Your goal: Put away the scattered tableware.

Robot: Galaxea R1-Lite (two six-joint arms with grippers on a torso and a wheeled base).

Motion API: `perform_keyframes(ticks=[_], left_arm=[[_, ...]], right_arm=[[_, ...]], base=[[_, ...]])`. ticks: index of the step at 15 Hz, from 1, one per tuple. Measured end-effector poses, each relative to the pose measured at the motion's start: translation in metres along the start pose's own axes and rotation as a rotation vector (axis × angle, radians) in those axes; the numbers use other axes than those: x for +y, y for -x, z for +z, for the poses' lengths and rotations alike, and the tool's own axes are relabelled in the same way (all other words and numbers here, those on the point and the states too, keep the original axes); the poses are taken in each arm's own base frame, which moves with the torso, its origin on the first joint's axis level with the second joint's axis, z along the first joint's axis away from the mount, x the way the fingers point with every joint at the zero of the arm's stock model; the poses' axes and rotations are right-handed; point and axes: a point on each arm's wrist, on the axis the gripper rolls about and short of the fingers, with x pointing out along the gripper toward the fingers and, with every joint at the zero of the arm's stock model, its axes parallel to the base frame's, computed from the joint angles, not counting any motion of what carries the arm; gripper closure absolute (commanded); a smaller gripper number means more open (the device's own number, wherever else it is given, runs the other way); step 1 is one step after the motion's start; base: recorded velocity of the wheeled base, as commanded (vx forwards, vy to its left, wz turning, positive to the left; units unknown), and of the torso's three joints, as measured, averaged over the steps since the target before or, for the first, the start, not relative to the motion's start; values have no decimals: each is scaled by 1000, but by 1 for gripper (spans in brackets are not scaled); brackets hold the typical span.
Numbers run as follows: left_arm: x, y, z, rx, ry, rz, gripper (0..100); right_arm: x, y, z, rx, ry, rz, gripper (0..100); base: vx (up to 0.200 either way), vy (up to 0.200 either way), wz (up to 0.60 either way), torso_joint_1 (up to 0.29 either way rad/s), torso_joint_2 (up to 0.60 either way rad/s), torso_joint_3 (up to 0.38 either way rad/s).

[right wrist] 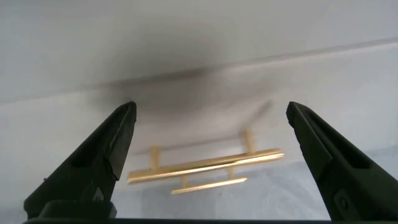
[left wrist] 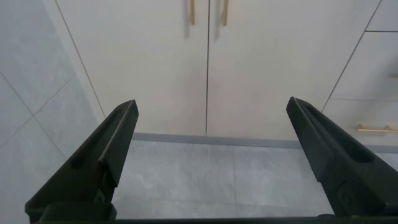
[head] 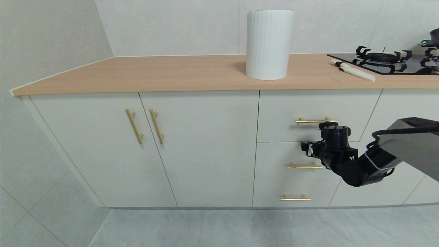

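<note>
A white ribbed cylinder holder [head: 269, 44] stands on the wooden counter [head: 171, 72]. To its right, a white knife [head: 353, 71] lies by the hob. My right gripper [head: 327, 124] is held in front of the middle drawer, just above its gold handle [head: 317, 120]. In the right wrist view that gripper [right wrist: 210, 111] is open, with the gold handle [right wrist: 205, 165] a short way ahead between the fingers. My left gripper [left wrist: 211, 106] is open and holds nothing, hanging low above the floor and facing the cabinet doors [left wrist: 208, 62].
A black gas hob [head: 387, 63] sits at the counter's right end. Two lower drawers have gold handles [head: 304, 167] [head: 295, 198]. A double-door cabinet with two upright handles [head: 134, 126] stands to the left. Grey tiled floor [head: 219, 226] lies in front.
</note>
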Motion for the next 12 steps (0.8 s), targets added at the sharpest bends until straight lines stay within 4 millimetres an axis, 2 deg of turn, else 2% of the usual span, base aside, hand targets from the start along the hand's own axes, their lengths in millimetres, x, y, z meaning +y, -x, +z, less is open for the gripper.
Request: perform_keyframes(ticks=[3,7,10,12], left_arm=[[0,0,0,0,0,0,0],[0,0,0,-1,0,0,0],[0,0,0,0,0,0,0],[0,0,0,0,-1,0,0]], right_arm=[[-8,51,32,-38,-9,11,0],[-32,136,72,-144,6,-34,0],[-54,204,92,-259,30,-71,0],[-71,252,98,-348,66,-92,0]], base=[[0,0,0,0,0,0],[0,0,0,0,0,0],[0,0,0,0,0,0],[0,0,0,0,0,0]])
